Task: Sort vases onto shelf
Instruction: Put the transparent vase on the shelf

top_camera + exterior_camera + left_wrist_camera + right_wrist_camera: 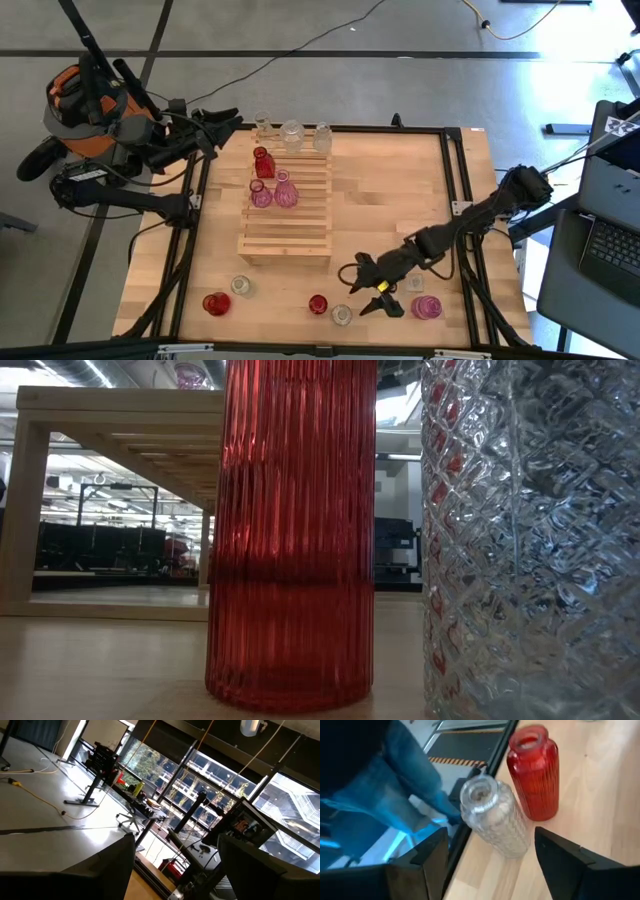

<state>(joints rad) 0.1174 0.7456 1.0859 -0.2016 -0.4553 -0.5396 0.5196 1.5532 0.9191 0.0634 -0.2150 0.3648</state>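
Here, near the table's front edge and well in front of the shelf (286, 210), sits the right gripper (362, 287) with fingers spread apart and nothing between them, aimed at the clear diamond-cut vase (494, 817), which stands upright at that front edge, just past the fingertips. In the right wrist view, framed squarely between the two dark fingers (568, 860), mouth up, long axis vertical and so crossing the line of approach. Just beside it, on the side toward the shelf, the red ribbed vase (535, 772), also upright; close enough that a widely opened grip could, at a guess, brush it. Far nearer to this pair than the left gripper (222, 127), which waits off the table's far left corner, beyond the shelf, fingers likewise apart and holding nothing. Already standing on the shelf: clear vases (292, 134) on the far tier, a red bottle (263, 162) and pink vases (273, 193) on the tiers below. Still on the tabletop in front of the shelf: a round red vase (216, 303), a small clear one (241, 286) and a pink one (427, 306). From overhead, the whole layout and both arms, yet the target only as a small pale ring (342, 315). From table height, the ribbing and diamond pattern of the two front vases filling the picture, bases flat on the wood, but no gripper at all. From the left wrist, only the room beyond.
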